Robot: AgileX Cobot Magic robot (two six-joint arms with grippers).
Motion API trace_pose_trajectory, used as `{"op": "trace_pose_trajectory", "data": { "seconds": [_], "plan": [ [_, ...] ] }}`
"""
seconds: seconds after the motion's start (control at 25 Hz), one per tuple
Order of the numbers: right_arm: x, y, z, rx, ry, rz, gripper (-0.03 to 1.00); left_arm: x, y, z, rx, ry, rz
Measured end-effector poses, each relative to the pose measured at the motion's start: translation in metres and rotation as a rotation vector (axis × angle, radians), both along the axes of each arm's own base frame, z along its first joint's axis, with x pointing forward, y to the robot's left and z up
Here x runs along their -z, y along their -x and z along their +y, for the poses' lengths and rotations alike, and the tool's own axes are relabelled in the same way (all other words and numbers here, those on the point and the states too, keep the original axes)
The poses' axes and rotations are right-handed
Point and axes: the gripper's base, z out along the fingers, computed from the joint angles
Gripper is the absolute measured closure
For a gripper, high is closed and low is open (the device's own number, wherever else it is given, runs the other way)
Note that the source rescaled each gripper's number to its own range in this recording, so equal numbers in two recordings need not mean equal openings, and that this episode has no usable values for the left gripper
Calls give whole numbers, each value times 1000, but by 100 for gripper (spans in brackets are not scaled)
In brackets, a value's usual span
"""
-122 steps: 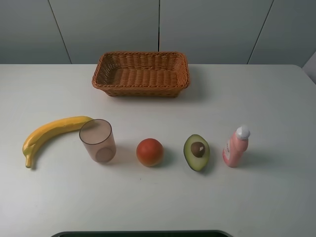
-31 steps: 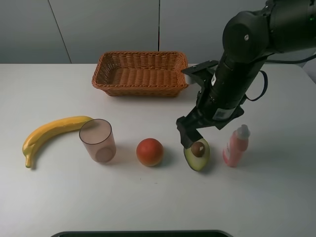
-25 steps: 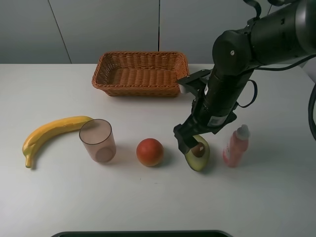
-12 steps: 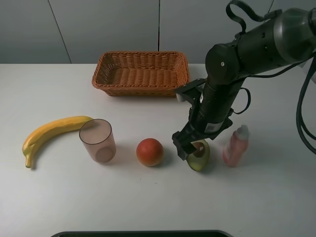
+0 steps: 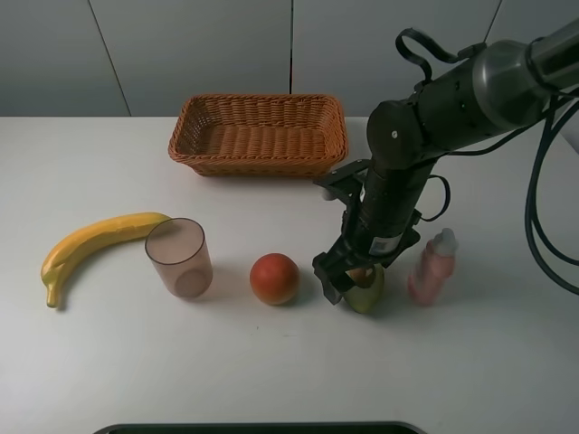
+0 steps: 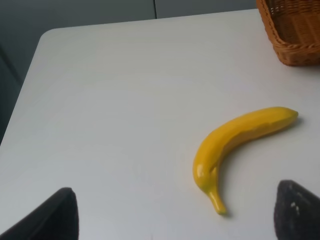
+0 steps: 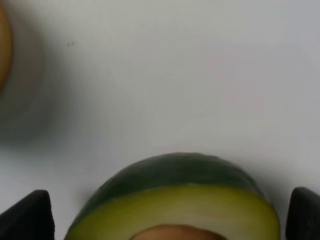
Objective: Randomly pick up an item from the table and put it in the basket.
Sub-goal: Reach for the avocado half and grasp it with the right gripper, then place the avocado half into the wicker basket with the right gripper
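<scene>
The right end effector (image 5: 348,284) sits spread open astride the avocado (image 7: 175,192) on the bench (image 5: 271,371); grasping, lifting and the basket (image 5: 258,136) drop remain

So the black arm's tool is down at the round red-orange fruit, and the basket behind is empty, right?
Not quite. The tool is down at the halved avocado, not the red-orange fruit beside it, as the exterior high view shows; the right wrist view has the avocado between its tips. The basket is indeed empty.
</scene>
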Motion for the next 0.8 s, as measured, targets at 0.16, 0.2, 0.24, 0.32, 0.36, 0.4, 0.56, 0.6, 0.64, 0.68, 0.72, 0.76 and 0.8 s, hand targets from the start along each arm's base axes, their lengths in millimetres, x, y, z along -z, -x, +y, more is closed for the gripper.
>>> {"op": "trace_pose_trajectory", "data": {
  "seconds": [0.16,0.2,0.24,0.32,0.36,0.4,0.56,0.6,0.64,0.68,0.72,0.76,0.8],
  "plan": [
    [0,0,0,-2,-1,-1,20,0,0,0,0,0,0],
    [0,0,0,-2,-1,-1,51,0,0,0,0,0,0],
    [0,0,0,-2,-1,-1,83,0,0,0,0,0,0],
    [0,0,0,-4,0,0,97,0,0,0,1,-2,0],
    [0,0,0,-4,0,0,97,0,0,0,1,-2,0],
    [0,0,0,-4,0,0,97,0,0,0,1,-2,0],
    [0,0,0,-4,0,0,97,0,0,0,1,-2,0],
    [0,0,0,-4,0,0,97,0,0,0,1,-2,0],
    [0,0,0,-4,0,0,97,0,0,0,1,-2,0],
    [0,0,0,-4,0,0,97,0,0,0,1,-2,0],
    [0,0,0,-4,0,0,97,0,0,0,1,-2,0],
    [0,0,0,-4,2,4,97,0,0,0,1,-2,0],
    [-1,1,-1,-8,6,5,97,0,0,0,1,-2,0]
  ]
}}
